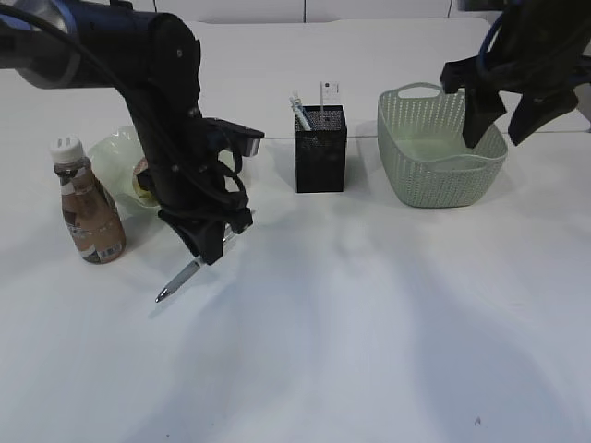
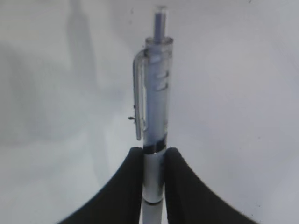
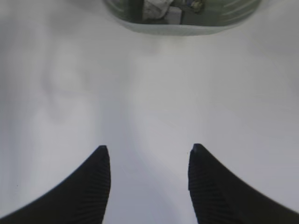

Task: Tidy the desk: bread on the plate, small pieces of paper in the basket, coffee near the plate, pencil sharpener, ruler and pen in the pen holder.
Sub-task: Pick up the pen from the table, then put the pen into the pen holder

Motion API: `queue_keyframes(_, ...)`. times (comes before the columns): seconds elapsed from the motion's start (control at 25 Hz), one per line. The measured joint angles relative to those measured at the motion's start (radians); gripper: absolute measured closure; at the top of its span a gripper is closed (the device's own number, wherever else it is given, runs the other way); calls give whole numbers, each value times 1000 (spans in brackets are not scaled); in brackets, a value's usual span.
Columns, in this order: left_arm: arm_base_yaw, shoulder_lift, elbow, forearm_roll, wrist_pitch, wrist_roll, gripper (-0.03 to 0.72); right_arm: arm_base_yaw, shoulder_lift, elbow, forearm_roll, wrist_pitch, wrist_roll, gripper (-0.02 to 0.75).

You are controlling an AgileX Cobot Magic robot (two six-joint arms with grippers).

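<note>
My left gripper (image 1: 205, 251) is shut on the pen (image 1: 180, 280), a clear barrel with a clip (image 2: 156, 93) that sticks out past the fingertips (image 2: 153, 151) and slants down toward the desk (image 1: 369, 323). The coffee (image 1: 88, 208) stands at the far left, beside the plate (image 1: 113, 152). The bread (image 1: 143, 180) lies on the plate, half hidden by my arm. The pen holder (image 1: 320, 148) holds the ruler (image 1: 331, 92). My right gripper (image 1: 494, 111) hangs open and empty (image 3: 149, 151) over the basket (image 1: 441, 152). I see no pencil sharpener. The small pieces of paper do not show clearly.
A second white and blue stick (image 1: 300, 113) leans in the pen holder beside the ruler. In the right wrist view a pale green curved rim (image 3: 182, 25) crosses the top edge, blurred, with something whitish behind it.
</note>
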Motion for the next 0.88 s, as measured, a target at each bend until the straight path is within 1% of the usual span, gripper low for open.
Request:
queue_keyframes(0.04,0,2,-16,0,2,-2,610,-30,0,0,4,0,0,309)
queue_keyframes(0.24,0,6,-111,-2,-5,-2,610,-106,0,0,21,0,0,311)
queue_keyframes(0.36,0,6,-169,-7,-39,-2,609,-128,0,0,21,0,0,311)
queue_keyframes(0.6,0,6,-260,-38,-154,-2,608,-133,5,-2,27,0,0,311)
queue_keyframes(0.88,0,7,-280,-85,-333,-2,608,-133,60,-4,28,2,-2,311)
